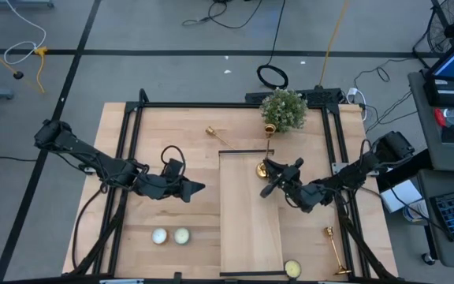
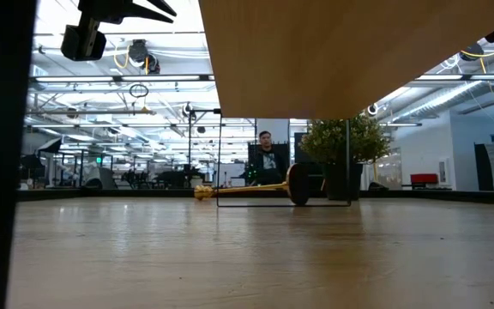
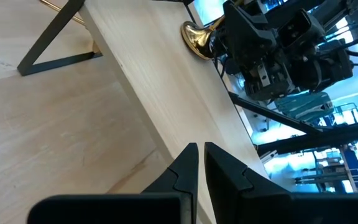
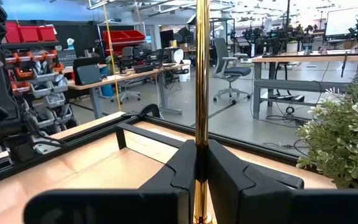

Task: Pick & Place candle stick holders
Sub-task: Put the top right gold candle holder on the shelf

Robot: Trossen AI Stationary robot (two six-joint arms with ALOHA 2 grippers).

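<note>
Nearest the counter's (image 1: 172,158) front edge, at about six o'clock, a pale round candle (image 1: 292,269) rests just right of the near end of the raised wooden board (image 1: 247,221); two more candles (image 1: 170,235) lie at seven o'clock on the bare wood. At five o'clock one brass candle stick holder (image 1: 335,248) lies on its side, slim stem and flared base shining.

Toward the middle, the left tool (image 1: 198,188) hovers at nine o'clock of the board, its dark fingers pressed together on nothing, apparently waiting. The right tool (image 1: 270,168) is clamped on the thin gold stem of an upright candle stick holder (image 1: 267,150), whose round polished base sits on the board's far end; gripping the stem probably keeps it vertical while it is set down.

Farther back, at twelve o'clock, a third candle stick holder (image 1: 218,135) lies flat on the counter. Behind it stands a leafy potted plant (image 1: 283,109).
</note>
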